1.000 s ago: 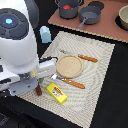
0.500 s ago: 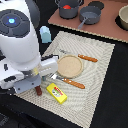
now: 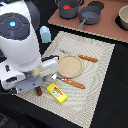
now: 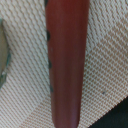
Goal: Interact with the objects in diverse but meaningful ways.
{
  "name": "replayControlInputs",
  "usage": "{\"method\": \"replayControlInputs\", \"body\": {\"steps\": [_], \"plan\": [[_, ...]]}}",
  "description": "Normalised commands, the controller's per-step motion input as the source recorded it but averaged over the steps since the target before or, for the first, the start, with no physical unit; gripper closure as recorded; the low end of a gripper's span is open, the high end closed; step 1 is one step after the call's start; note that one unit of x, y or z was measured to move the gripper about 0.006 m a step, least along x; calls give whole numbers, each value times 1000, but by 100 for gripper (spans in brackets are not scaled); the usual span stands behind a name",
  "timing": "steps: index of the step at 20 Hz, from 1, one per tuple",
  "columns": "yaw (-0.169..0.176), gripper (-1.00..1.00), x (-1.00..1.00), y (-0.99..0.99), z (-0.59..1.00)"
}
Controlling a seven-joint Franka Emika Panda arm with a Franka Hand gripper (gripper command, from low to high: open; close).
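The sausage (image 4: 67, 60) lies on the woven mat (image 3: 100, 75), just beside the yellow packet (image 3: 56, 93), and fills the wrist view. The end effector is low over the sausage but hidden behind the arm, so I cannot tell whether it is open or gripping. Judging by this, the sausage may or may not be held; the blue cup (image 3: 45, 34) beyond the mat looks untouched.

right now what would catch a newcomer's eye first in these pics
The big white robot arm fills the exterior view's left, bent low over the woven placemat. In the wrist view, a brown sausage fills the frame, lying on that mat. A yellow packet lies just beside the arm.
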Motion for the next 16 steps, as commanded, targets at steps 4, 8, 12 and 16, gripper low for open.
{"method": "replayControlInputs", "body": {"steps": [4, 8, 12, 16], "plan": [[0, 100, -301, 104, -244], [0, 100, -388, 70, -268], [-3, 100, -509, -14, -23], [-94, 100, -699, -252, 423]]}}
